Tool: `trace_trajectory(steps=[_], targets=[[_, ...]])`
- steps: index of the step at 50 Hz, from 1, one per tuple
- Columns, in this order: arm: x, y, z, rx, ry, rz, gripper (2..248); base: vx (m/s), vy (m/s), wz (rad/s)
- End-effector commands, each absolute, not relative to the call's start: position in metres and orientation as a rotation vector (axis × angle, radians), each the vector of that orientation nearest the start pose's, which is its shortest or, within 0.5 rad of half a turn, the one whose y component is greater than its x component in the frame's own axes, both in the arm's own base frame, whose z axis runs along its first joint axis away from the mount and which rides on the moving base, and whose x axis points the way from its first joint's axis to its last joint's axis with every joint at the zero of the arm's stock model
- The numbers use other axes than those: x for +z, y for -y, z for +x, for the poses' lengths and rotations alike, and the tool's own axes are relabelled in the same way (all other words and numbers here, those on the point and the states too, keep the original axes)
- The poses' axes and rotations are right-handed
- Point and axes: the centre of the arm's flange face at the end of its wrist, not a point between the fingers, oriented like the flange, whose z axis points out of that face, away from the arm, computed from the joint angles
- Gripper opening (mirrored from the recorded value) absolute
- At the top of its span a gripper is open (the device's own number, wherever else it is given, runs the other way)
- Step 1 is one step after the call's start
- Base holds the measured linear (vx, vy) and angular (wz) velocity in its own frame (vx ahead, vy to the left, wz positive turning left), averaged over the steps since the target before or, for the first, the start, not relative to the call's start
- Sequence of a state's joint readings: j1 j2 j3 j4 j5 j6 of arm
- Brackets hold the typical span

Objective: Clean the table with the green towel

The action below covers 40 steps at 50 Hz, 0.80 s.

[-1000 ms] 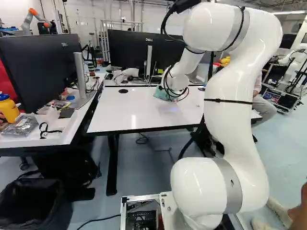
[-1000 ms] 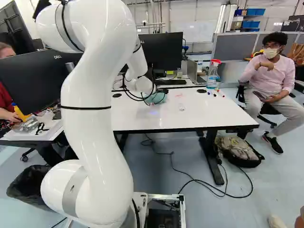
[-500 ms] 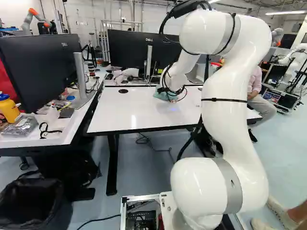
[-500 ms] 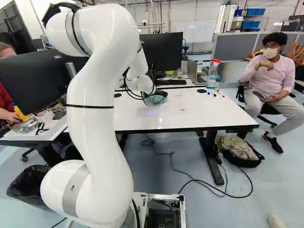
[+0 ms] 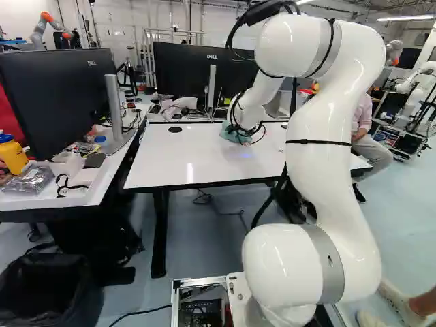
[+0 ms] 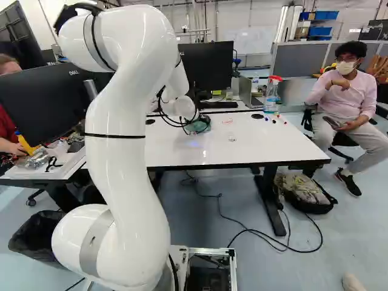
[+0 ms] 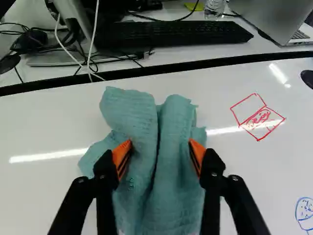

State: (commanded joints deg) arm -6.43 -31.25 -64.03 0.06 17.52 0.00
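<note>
Your gripper [image 7: 160,149] is holding the green towel [image 7: 134,117] between its two fingers, over the table [image 7: 54,196]. With twelve being straight ahead, the red drawing [image 7: 257,117] is lying at two o'clock; for wiping it, you are probably needing that direction.

Your base views flank the arm [image 5: 330,174] from behind, facing ahead, slightly down; your wrist view, close above, shares their surface [image 5: 177,153].
</note>
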Motion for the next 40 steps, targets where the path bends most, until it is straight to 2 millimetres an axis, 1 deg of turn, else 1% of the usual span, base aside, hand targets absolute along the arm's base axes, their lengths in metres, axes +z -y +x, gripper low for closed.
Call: trace_trajectory(steps=[3, 4, 9, 10, 14, 15, 19, 20, 27, 40], targets=[[0.363, 0.07, 0.624, -1.354, -0.164, -2.883, 161, 0.0, 0.0, 0.0], [0.363, 0.07, 0.624, -1.354, -0.164, -2.883, 125, 0.0, 0.0, 0.0], [0.363, 0.07, 0.624, -1.354, -0.164, -2.883, 125, 0.0, 0.0, 0.0], [0.363, 0.07, 0.624, -1.354, -0.164, -2.883, 90, 0.0, 0.0, 0.0], [0.363, 0.07, 0.624, -1.354, -0.164, -2.883, 90, 0.0, 0.0, 0.0], [0.363, 0.07, 0.624, -1.354, -0.164, -2.883, 61, 0.0, 0.0, 0.0], [0.363, 0.07, 0.624, -1.354, -0.164, -2.883, 61, 0.0, 0.0, 0.0], [0.363, 0.07, 0.624, -1.354, -0.164, -2.883, 54, 0.0, 0.0, 0.0], [0.364, 0.07, 0.624, -1.357, -0.164, -2.882, 54, 0.0, 0.0, 0.0], [0.378, 0.07, 0.622, -1.386, -0.164, -2.869, 54, 0.0, 0.0, 0.0]])
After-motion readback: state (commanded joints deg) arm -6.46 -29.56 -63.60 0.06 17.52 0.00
